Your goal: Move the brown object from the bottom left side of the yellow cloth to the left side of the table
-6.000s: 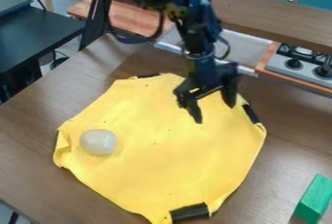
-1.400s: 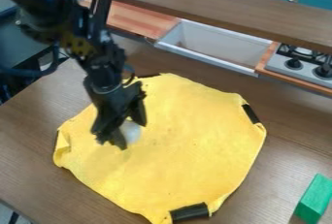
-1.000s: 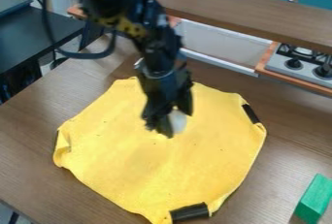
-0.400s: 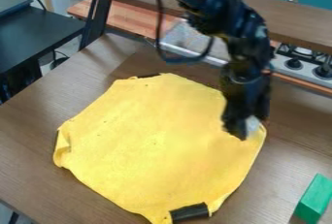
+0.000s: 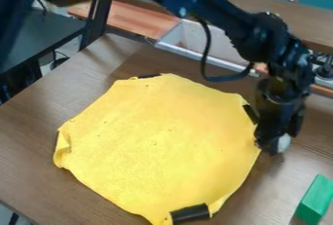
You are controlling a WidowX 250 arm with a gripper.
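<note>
1. Keeping the squeeze steady matters most from where I stand: the gripper (image 5: 281, 141) is clamped around a pale rounded lump (image 5: 284, 143), whitish rather than brown, at the right of the frame, just beyond the yellow cloth (image 5: 156, 146)
2. If the frame's left is meant, I'd swing it leftward, high enough to miss the cloth's folds, to the wooden table (image 5: 29, 131) at left
3. Then I'd lower gently until it touches wood, and let go slowly, since something so round could roll
4. The arm (image 5: 260, 34) spans the top from the upper left, bends at the upper right, and drops nearly straight down, wrist above the lump
</note>
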